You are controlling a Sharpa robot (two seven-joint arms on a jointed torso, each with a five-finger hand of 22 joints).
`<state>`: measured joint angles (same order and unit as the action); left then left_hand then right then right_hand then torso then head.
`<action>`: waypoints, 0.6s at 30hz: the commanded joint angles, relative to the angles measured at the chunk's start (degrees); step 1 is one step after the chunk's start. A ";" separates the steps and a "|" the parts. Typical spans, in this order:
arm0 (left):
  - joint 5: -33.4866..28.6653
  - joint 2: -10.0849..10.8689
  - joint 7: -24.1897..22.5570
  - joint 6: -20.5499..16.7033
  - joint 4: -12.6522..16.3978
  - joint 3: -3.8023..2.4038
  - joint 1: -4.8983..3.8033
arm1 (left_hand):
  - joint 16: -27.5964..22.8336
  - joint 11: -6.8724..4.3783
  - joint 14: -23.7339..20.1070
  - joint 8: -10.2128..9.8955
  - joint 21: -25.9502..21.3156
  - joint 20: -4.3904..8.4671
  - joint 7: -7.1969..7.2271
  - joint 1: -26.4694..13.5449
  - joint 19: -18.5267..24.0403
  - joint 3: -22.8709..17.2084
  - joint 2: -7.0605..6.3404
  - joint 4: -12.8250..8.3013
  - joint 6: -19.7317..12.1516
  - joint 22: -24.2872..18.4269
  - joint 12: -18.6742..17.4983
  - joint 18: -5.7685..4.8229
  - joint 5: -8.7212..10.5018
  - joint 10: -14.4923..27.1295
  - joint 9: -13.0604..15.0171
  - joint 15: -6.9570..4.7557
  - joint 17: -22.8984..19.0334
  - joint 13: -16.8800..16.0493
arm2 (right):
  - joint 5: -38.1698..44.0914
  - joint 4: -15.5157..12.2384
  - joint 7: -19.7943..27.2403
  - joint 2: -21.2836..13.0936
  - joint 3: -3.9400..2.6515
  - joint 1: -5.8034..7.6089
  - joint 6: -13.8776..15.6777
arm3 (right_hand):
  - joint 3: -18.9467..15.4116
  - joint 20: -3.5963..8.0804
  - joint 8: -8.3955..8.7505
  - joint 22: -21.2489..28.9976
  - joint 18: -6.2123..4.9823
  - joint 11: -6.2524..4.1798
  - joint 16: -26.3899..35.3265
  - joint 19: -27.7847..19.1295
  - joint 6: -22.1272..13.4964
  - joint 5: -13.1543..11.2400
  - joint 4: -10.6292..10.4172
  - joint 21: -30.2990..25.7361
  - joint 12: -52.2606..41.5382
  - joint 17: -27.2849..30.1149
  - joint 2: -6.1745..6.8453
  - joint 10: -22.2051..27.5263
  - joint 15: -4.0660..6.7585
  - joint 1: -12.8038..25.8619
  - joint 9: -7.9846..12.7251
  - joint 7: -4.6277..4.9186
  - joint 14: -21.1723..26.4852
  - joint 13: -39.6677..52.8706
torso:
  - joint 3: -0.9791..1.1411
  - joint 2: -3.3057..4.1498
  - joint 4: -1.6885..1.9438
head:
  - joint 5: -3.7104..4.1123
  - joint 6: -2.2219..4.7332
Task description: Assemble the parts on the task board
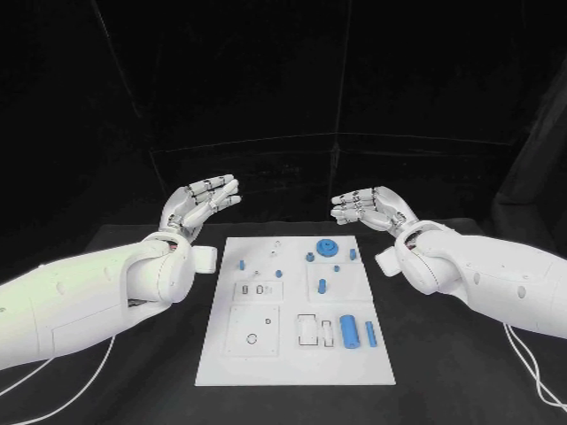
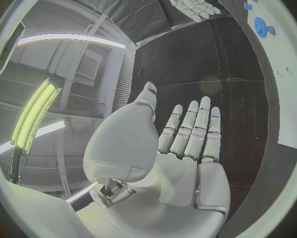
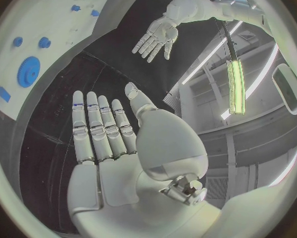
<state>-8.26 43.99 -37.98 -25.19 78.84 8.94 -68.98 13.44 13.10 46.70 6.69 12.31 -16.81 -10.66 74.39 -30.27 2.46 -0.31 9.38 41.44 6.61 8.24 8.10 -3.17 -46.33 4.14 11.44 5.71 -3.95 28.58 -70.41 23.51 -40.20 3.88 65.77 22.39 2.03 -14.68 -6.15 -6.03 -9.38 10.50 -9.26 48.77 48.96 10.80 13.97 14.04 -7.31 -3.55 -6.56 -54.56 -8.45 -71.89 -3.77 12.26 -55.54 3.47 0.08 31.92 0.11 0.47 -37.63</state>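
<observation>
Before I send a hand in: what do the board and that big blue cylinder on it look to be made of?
The task board looks like rigid matte white plastic or painted plate: flat, even, no glare, with cut-out recesses. The big blue cylinder looks like moulded or printed plastic, uniformly blue with only a soft sheen; metal seems unlikely, but I cannot rule out a coating. Both hands, left and right, are empty.

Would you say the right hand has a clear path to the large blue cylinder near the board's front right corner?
Probably yes: the right hand is open and empty, and nothing covers the blue cylinder on the task board.
</observation>
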 commanded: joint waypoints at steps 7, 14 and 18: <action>2.17 2.82 -0.89 4.57 3.73 -0.03 -0.13 | 3.44 -3.03 12.72 2.60 4.53 1.73 -2.50 2.55 -12.14 0.73 0.80 -4.33 11.24 1.34 3.04 2.71 0.12 -11.47 0.48 -3.65 1.73 -0.61 | 25.49 0.44 -7.68 0.03 -0.14 2.25 -0.34 | 1.25 4.30 0.36 -1.36 -1.11 -2.87 -1.54 10.94 8.86 0.31 2.64 5.46 0.88 -1.08 1.89 -10.42 4.28 -3.58 -0.16 -1.19 -14.57 0.22 | -0.12 2.99 0.51 | 0.42 1.04; 5.09 4.78 -0.03 4.93 7.03 -0.03 -0.15 | 3.32 -4.18 17.31 2.11 5.43 3.34 -1.61 3.14 -17.39 0.76 1.92 -6.68 13.81 1.17 2.40 2.58 0.11 -15.27 -0.13 -5.06 3.05 -0.39 | 41.43 0.16 -15.82 0.85 -0.18 4.23 -2.90 | 2.47 7.94 0.92 -5.74 -0.92 -5.06 -4.75 16.65 11.84 0.50 2.56 13.78 1.85 -3.99 3.77 -16.18 7.33 -4.54 -0.06 -2.54 -24.07 0.27 | -0.31 4.58 1.19 | 1.25 1.36; 5.74 5.27 0.33 5.13 8.38 -0.03 -0.15 | 2.45 -4.24 17.79 1.53 4.99 3.50 -1.57 2.92 -18.19 0.90 2.29 -7.39 14.20 0.73 1.56 2.55 0.09 -15.77 -0.33 -5.14 3.44 -0.17 | 48.61 -0.14 -19.44 1.56 -0.20 5.04 -4.47 | 2.70 9.02 1.50 -7.94 -1.02 -5.67 -7.21 19.07 12.17 0.38 2.55 17.79 2.47 -5.83 4.40 -17.39 8.40 -4.17 -0.03 -2.93 -28.50 0.34 | -0.30 5.47 1.60 | 1.73 1.61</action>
<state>-4.89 49.19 -37.79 -21.53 86.72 8.96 -69.01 16.06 8.80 64.21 8.45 17.54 -13.30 -12.17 77.14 -48.07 3.38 1.42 2.32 55.29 7.37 9.96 10.23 -3.16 -61.75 3.87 6.26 9.10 -4.14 65.91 -70.33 9.76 -38.79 3.70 70.58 20.45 4.49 -6.03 -4.81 -13.31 -9.37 5.05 -15.87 67.03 60.75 10.82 16.53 30.61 -5.05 -8.89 -2.63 -71.28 -0.39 -76.21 -3.84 9.43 -82.63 3.78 -0.18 36.44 1.29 1.92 -36.14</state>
